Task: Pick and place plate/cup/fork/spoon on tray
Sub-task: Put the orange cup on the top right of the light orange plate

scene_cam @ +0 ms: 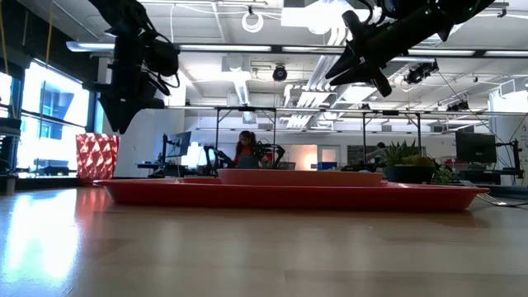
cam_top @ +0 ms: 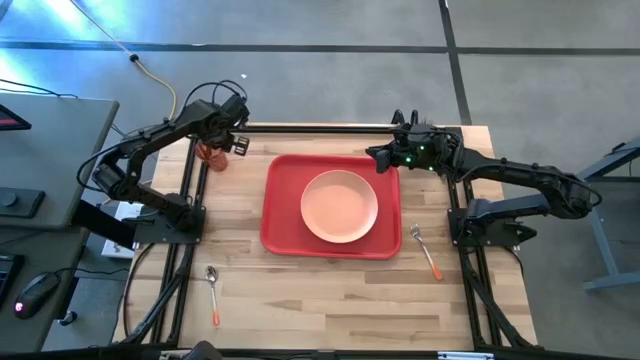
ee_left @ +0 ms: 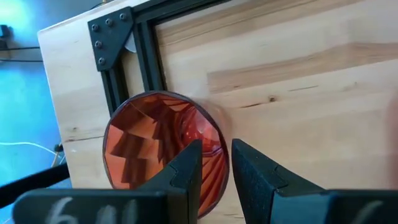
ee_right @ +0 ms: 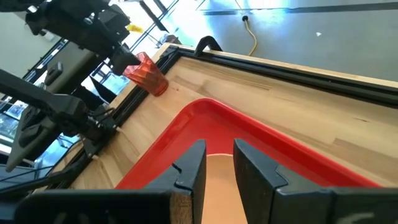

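Note:
The red-orange cup (cam_top: pixel 211 155) stands upright on its base at the table's far left, beside the black frame rail. My left gripper (cam_top: pixel 232 145) hovers just over it, narrowly open. In the left wrist view one finger (ee_left: pixel 189 168) is over the cup's inside (ee_left: pixel 149 146) and the other (ee_left: pixel 249 177) outside its rim. The peach plate (cam_top: pixel 340 205) lies flat in the red tray (cam_top: pixel 275 215). My right gripper (cam_top: pixel 380 158) is narrowly open and empty above the tray's far right corner. The fork (cam_top: pixel 427 252) lies right of the tray. The spoon (cam_top: pixel 213 293) lies near the front left.
Black frame rails (cam_top: pixel 190 190) run along the table's left, right and far sides. In the low view the left gripper (scene_cam: pixel 115 124) ends about level with the cup's rim (scene_cam: pixel 97 136). A person (scene_cam: pixel 245 148) sits far back in the room. Bare wood lies in front of the tray.

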You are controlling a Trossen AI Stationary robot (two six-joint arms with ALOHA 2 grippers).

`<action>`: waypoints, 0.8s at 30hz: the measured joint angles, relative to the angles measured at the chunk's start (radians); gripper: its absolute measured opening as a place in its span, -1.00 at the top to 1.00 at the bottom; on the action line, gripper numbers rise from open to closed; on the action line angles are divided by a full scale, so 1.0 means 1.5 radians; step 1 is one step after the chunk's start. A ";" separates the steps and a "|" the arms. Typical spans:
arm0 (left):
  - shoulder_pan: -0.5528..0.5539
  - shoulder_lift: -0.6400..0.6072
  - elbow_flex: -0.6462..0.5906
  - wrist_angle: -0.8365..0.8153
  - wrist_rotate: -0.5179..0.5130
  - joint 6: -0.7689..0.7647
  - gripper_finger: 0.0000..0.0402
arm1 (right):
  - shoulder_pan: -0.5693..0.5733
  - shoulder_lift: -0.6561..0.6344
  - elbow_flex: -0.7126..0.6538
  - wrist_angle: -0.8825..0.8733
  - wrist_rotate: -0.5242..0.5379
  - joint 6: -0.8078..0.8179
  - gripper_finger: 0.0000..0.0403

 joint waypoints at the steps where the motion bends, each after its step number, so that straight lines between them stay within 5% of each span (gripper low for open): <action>1: 0.000 0.001 0.000 0.002 0.002 0.010 0.62 | 0.000 0.000 0.000 0.000 0.000 0.000 0.65; 15: 0.039 0.014 -0.036 0.069 0.048 0.022 0.64 | 0.015 0.000 0.000 0.000 -0.006 0.005 0.65; 24: -0.001 0.028 -0.086 0.104 0.062 0.135 0.96 | 0.054 0.000 0.000 0.000 -0.009 0.037 0.65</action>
